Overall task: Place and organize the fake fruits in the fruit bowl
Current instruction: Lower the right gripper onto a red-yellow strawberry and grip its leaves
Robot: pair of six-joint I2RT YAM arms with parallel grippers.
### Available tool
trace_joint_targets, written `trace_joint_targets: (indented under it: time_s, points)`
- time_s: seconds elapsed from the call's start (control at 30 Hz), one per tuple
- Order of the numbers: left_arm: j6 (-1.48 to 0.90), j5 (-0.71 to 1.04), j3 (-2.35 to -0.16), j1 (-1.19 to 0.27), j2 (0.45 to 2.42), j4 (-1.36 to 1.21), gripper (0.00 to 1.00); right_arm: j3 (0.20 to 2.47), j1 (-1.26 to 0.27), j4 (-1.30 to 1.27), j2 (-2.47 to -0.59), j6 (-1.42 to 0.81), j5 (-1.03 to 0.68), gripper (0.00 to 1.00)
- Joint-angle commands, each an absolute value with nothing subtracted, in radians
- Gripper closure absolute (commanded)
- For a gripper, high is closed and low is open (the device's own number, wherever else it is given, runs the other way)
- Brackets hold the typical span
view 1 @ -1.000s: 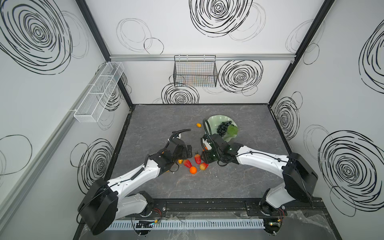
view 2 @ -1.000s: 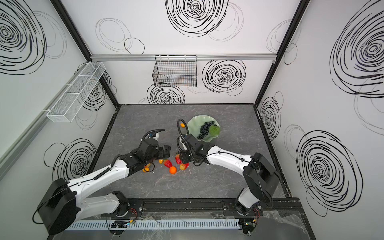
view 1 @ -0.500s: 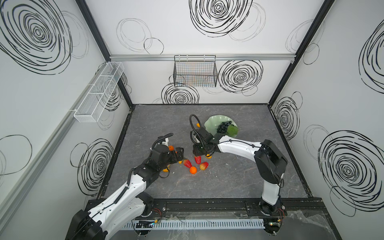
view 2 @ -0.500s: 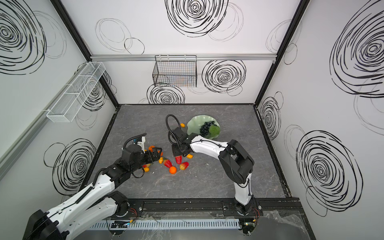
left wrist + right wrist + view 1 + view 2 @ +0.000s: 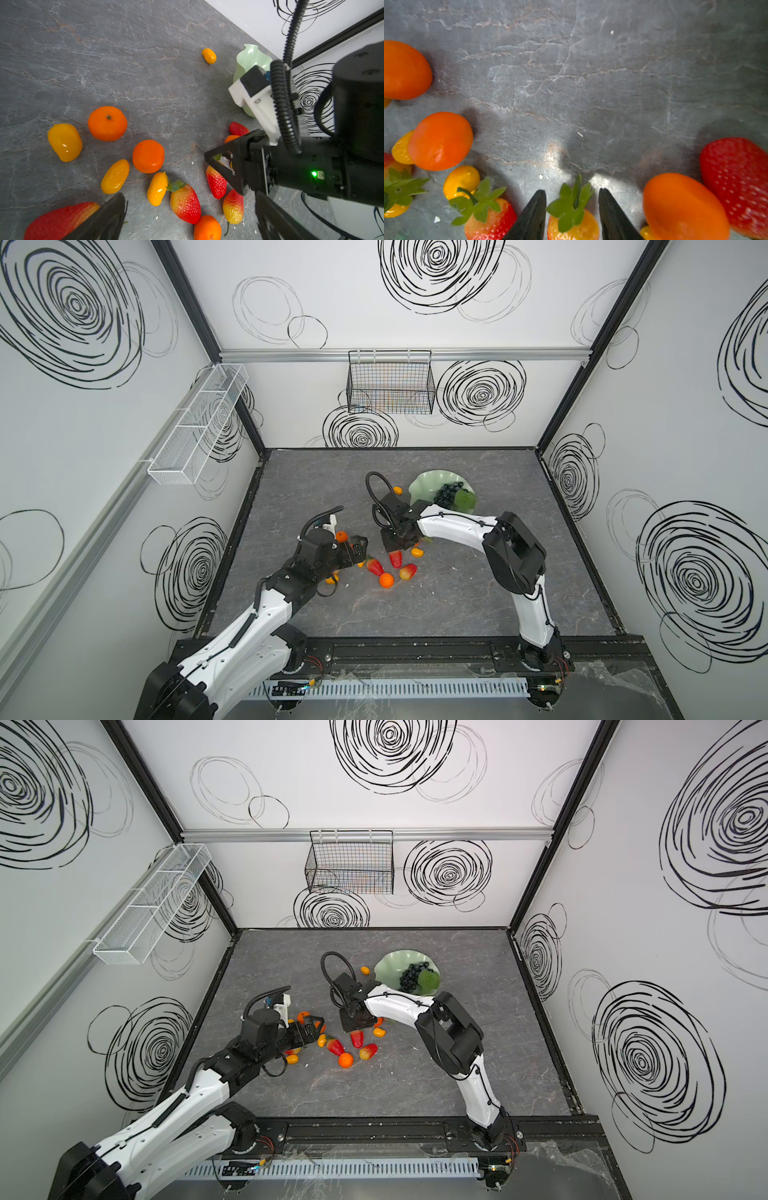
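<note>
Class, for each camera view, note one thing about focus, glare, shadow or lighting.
Right wrist view: soft, the strawberry between the fingers blurred, a bright patch on the table, dim edges. Left wrist view: sharp, glare spots on the kumquats. Both top views: even light, fruits too small for detail.

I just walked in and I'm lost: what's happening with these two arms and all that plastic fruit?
Two arms are moving fake fruit into the fruit bowl. Only the grape bunch lies in it; the other fruits sit scattered on the table. The right end effector is down with a strawberry between its fingers, grip unclear. The left end effector hangs wide open over the pile.
</note>
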State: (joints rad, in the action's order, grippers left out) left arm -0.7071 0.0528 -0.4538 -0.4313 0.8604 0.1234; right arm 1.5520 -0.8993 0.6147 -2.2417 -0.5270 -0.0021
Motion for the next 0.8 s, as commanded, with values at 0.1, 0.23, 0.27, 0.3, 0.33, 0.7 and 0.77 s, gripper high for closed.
trace_joint_targets:
  time_s: [0.1, 0.23, 0.27, 0.3, 0.33, 0.7, 0.77]
  points:
    - [-0.700, 0.066, -0.446, -0.416, 0.861, 0.081, 0.01, 1.622, -0.906, 0.665, -2.288, -0.527, 0.022, 0.57]
    - [-0.708, 0.075, -0.442, -0.412, 0.858, 0.078, 0.01, 1.649, -0.906, 0.685, -2.311, -0.524, 0.032, 0.61]
    - [-0.709, 0.074, -0.443, -0.411, 0.857, 0.079, 0.01, 1.651, -0.905, 0.687, -2.313, -0.523, 0.031, 0.62]
    - [-0.709, 0.074, -0.442, -0.410, 0.857, 0.080, 0.00, 1.652, -0.905, 0.687, -2.315, -0.525, 0.031, 0.63]
    - [-0.707, 0.075, -0.442, -0.410, 0.857, 0.080, 0.00, 1.652, -0.906, 0.685, -2.316, -0.525, 0.031, 0.65]
    - [-0.707, 0.077, -0.447, -0.408, 0.853, 0.081, 0.00, 1.651, -0.907, 0.681, -2.300, -0.528, 0.025, 0.78]
    - [-0.704, 0.074, -0.446, -0.408, 0.853, 0.081, 0.00, 1.648, -0.908, 0.678, -2.297, -0.528, 0.025, 0.80]
